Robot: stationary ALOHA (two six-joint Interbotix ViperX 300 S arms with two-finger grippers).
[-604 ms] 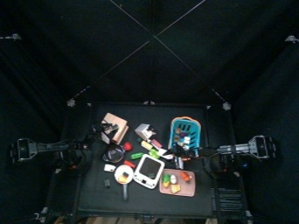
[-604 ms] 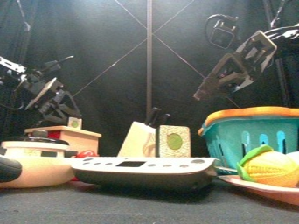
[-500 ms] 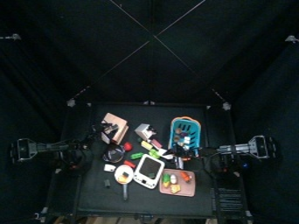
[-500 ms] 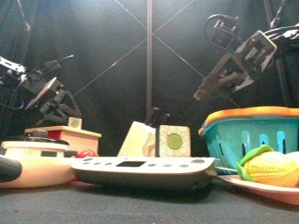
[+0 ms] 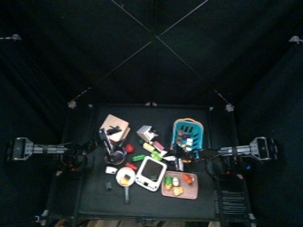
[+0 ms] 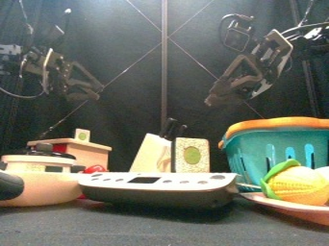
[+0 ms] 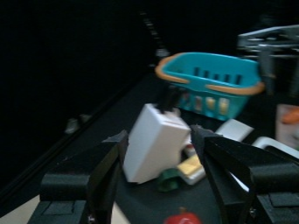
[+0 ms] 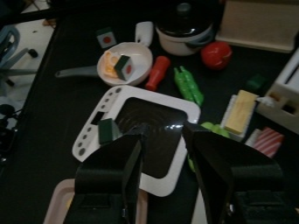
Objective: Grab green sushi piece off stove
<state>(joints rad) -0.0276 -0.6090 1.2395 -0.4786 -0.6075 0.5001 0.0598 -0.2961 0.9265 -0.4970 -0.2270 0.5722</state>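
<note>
While flat, stove [image 5: 149, 173] lengthwise front-to-back, slight tilt.

You are looking into a pen closed at the back and sides by black curtains [image 5: 151, 53], their folds hanging behind the small black table [image 5: 92, 182] at its middle. Thin pale poles [image 6: 164, 58] cross and rise against the cloth at the back. In the right wrist view, a strip of pale floor [image 8: 30, 35] shows past the table's edge.
</note>
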